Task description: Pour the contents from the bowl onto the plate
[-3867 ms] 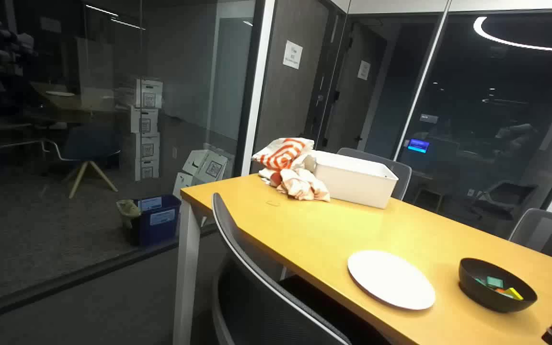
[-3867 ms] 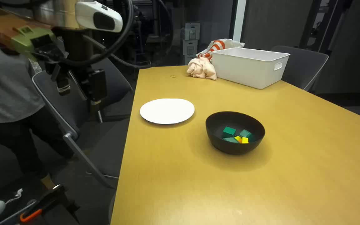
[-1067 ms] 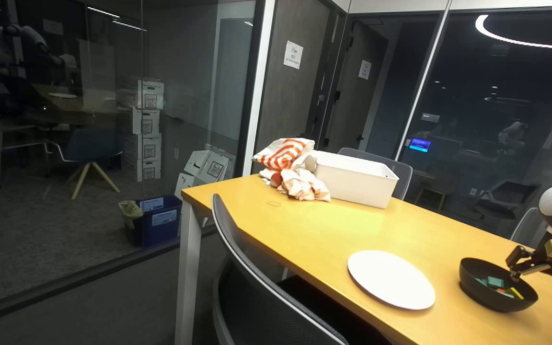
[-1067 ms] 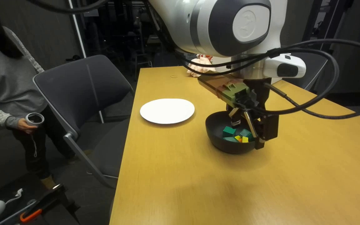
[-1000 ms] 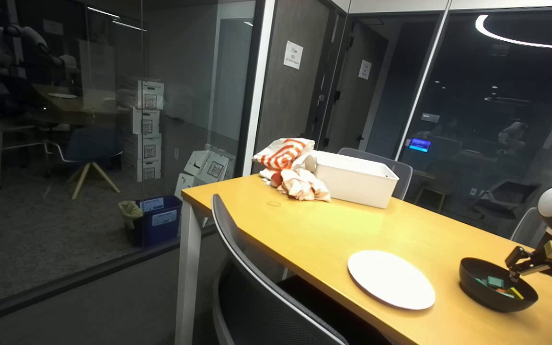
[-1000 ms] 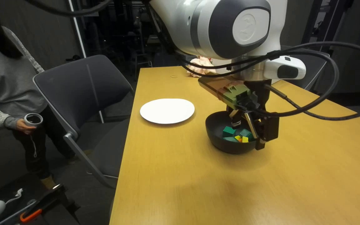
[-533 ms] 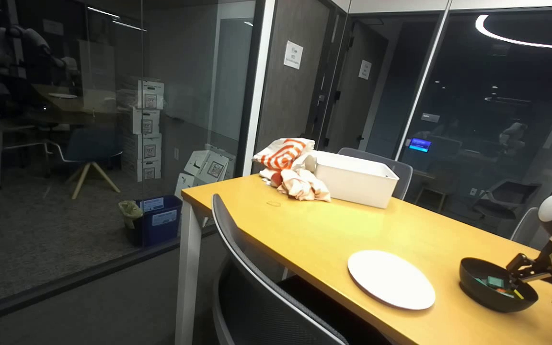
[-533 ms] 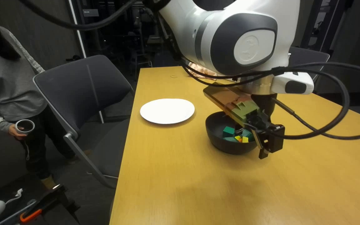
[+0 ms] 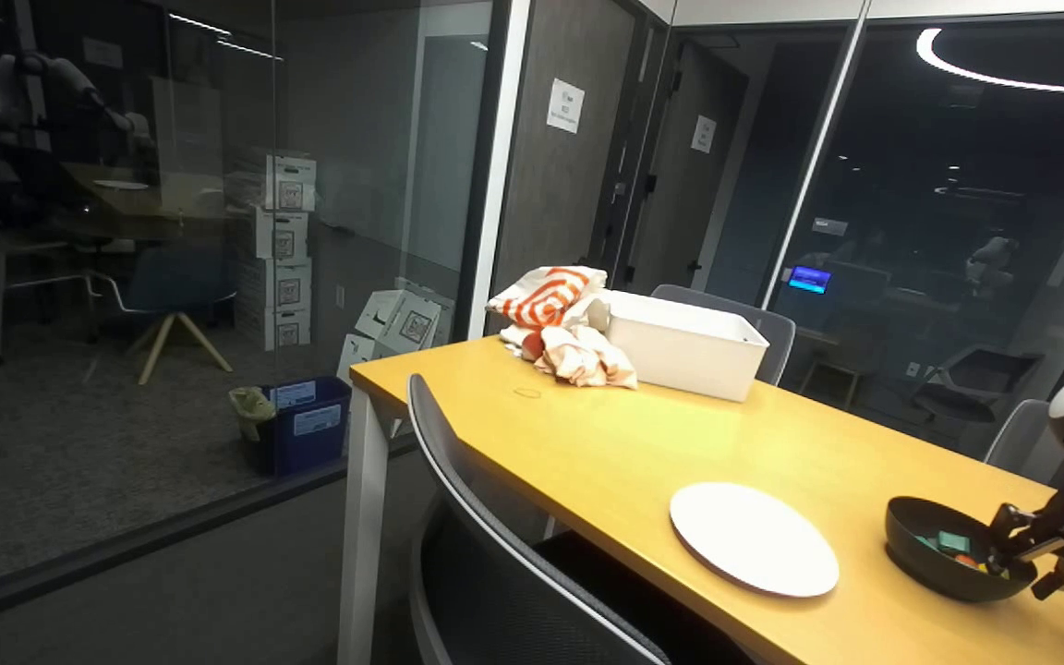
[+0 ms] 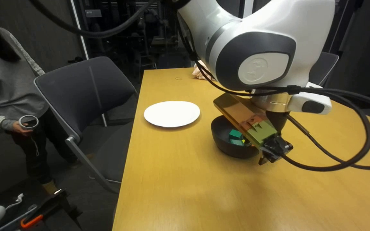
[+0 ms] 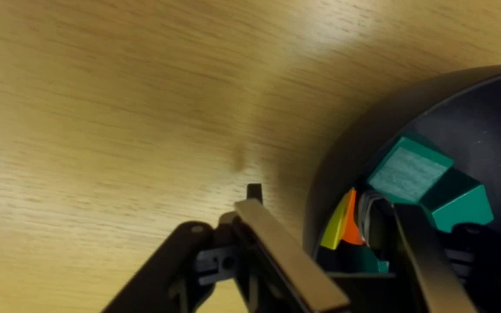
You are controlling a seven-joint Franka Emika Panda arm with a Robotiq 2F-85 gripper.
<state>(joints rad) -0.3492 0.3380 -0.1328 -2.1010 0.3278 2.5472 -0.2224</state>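
End effector (image 11: 312, 202): jaws apart, astride bowl (image 11: 374, 126) wall, 1 inside, 1 outside; wall contact unclear. Bowl upright on surface (image 10: 188, 179) w/ contents (image 11: 410, 176) inside. Plate (image 10: 172, 114) lies on opp. side of bowl from jaws. Next (est.): close on wall, then lift.

Bowl (image 9: 929, 574), one. Plate (image 9: 754, 538), one, at bowl's nine o'clock in an exterior view. Visible: green blocks (image 11: 409, 171), at least three; yellow block (image 11: 334, 226), one; orange block (image 11: 352, 228), one.
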